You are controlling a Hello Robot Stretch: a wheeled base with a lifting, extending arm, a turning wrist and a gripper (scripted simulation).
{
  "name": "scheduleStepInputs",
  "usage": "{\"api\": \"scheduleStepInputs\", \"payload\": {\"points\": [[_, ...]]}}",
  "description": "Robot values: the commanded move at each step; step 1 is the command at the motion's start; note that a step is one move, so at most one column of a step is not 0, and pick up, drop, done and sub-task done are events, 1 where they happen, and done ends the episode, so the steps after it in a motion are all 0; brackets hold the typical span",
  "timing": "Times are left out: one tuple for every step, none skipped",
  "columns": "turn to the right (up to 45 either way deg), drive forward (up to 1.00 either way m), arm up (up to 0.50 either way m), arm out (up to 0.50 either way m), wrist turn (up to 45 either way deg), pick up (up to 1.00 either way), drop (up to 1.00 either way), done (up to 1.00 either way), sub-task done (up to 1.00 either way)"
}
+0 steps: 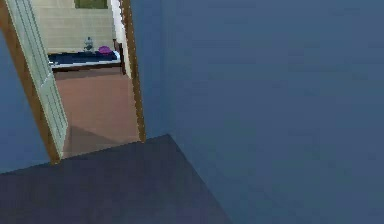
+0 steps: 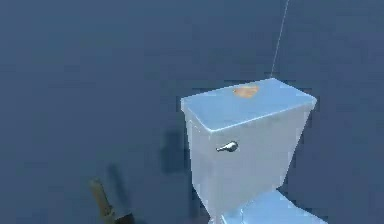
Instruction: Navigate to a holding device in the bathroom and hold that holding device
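In the arm side view a pale blue toilet tank (image 2: 250,140) stands against a dark blue wall, with a silver flush lever (image 2: 228,148) on its front. A small orange thing (image 2: 244,92) lies on the tank lid. Low on the arm side view's left, a short brown stick-like thing (image 2: 103,200) leans by the wall; its kind is not clear.
In the forward view an open doorway (image 1: 95,80) at the left leads to a room with a reddish floor (image 1: 95,105), its pale door (image 1: 35,70) swung aside. A dark bed (image 1: 85,60) with small things stands beyond. A blue wall (image 1: 270,100) spans the right.
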Motion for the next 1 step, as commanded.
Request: {"api": "scheduleStepInputs", "payload": {"points": [[-24.0, 0.0, 0.0, 0.0, 0.0, 0.0, 0.0, 0.0, 0.0]]}}
